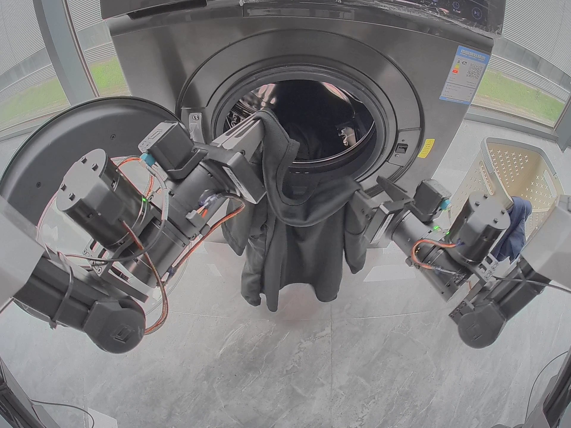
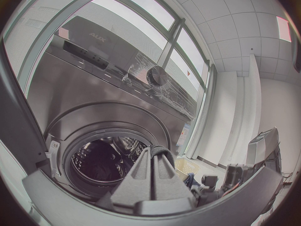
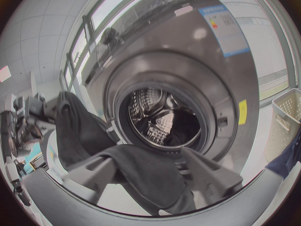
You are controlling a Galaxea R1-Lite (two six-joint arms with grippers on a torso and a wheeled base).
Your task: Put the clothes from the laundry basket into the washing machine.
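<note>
One dark grey garment of soft, matte cloth hangs in long limp folds before the open mouth of the washing machine, strung between two grippers above the pale tiled floor. The left gripper has its fingers pressed together on a band of the cloth at the garment's higher end, level with the drum opening. The right gripper sits lower, its fingers spread wide, and the cloth lies draped across them rather than pinched. There is one round door, swung open to the left. One cream, perforated laundry basket stands to the right of the machine, with one dark blue garment draped over its rim. Something dark lies deep in the drum — what it is cannot be told.
</note>
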